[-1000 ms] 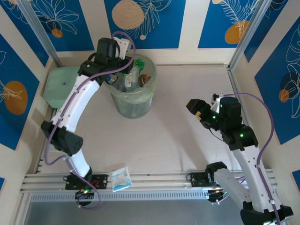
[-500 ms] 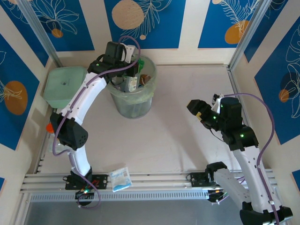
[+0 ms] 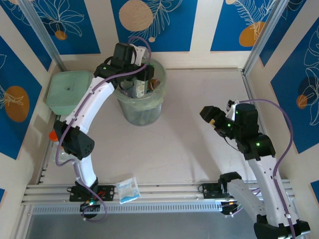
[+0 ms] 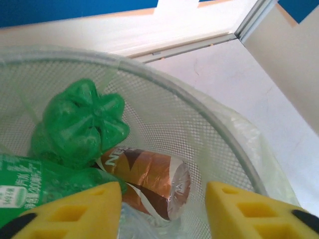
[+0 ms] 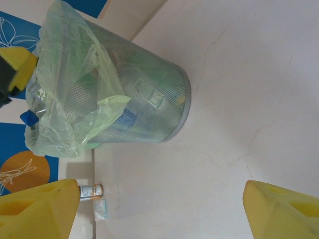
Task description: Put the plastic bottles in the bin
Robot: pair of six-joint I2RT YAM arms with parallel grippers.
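Right below the left hand point(image 4: 164, 201), bottles point(image 4: 79, 124) lie in the bin point(image 4: 209, 127).

Your left arm point(image 3: 89, 102): rises from base at near left, elbow bent out to left side, long forearm reaching to far side. Wrist at far end tipped downward. Your left gripper point(image 4: 164, 209): points down, yellow fingers point(image 4: 75, 211) parted partway, gripping nothing. Your right arm point(image 3: 266, 179): stands over own base at near right, upper part folded toward middle. Your right gripper point(image 5: 159, 209): faces left, fingers spread wide, gripping nothing.
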